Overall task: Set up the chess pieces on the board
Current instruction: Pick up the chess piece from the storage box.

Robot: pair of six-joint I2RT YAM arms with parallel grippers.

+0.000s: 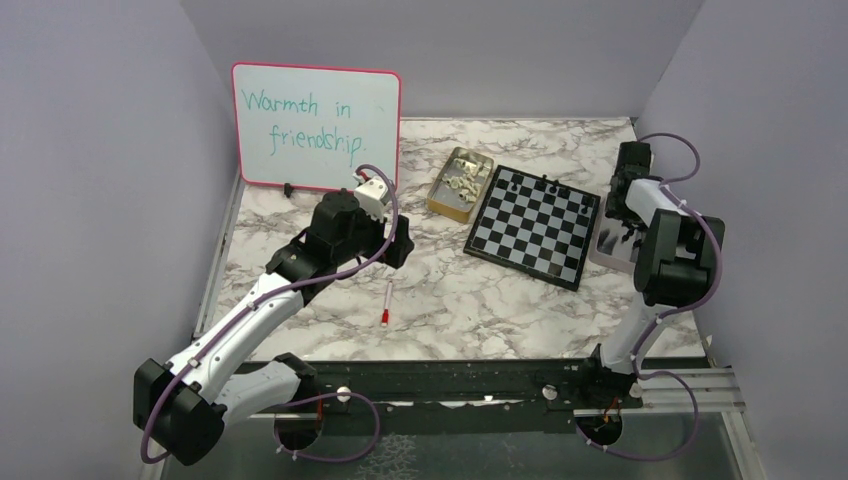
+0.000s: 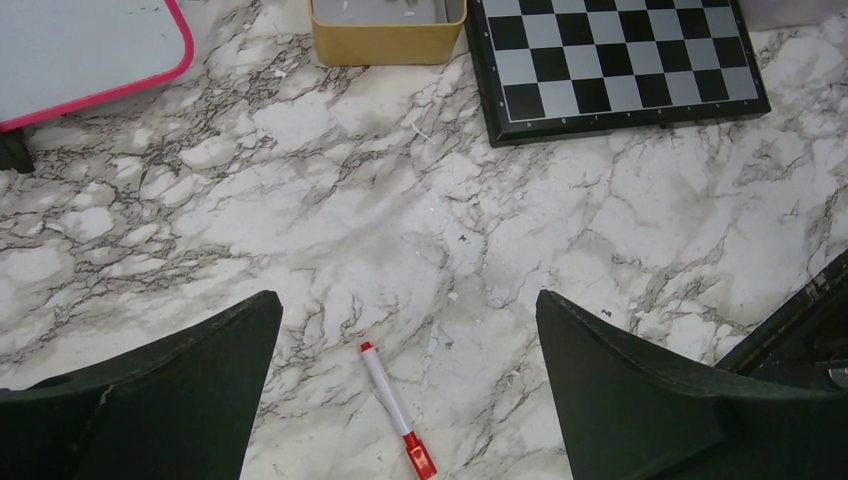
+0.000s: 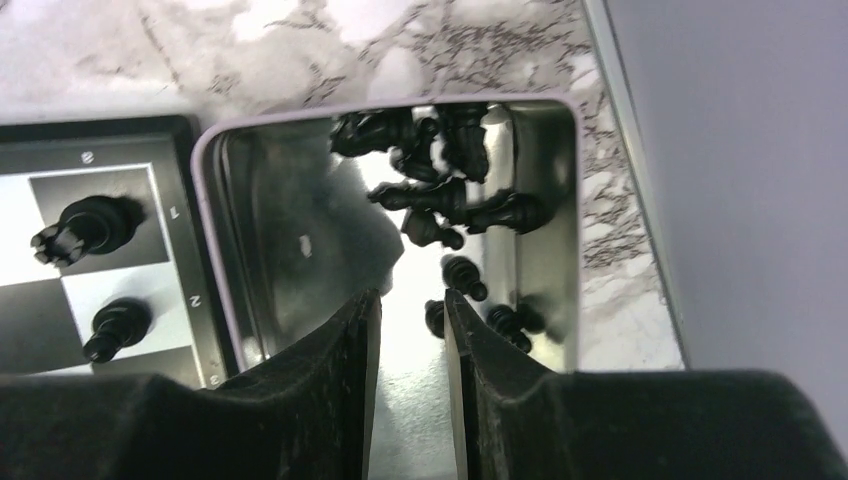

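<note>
The board [image 1: 533,225] lies right of centre with several black chess pieces [image 1: 513,185] standing on its far edge. In the right wrist view two of these stand on the board's edge squares. Right of the board, a silver tin [image 3: 290,200] holds several loose black pieces [image 3: 440,195]. My right gripper [image 3: 412,305] hangs low inside this tin, narrowly open, with nothing between its fingers; one piece [image 3: 434,317] lies just beyond the right fingertip. A gold tin [image 1: 460,183] left of the board holds cream pieces. My left gripper [image 2: 405,300] hovers wide open and empty over the marble.
A pink-framed whiteboard [image 1: 315,125] leans against the back left wall. A red-capped marker [image 1: 386,302] lies on the marble table [image 1: 450,300], under my left gripper. The lilac side wall [image 3: 740,180] stands close to the silver tin's right side.
</note>
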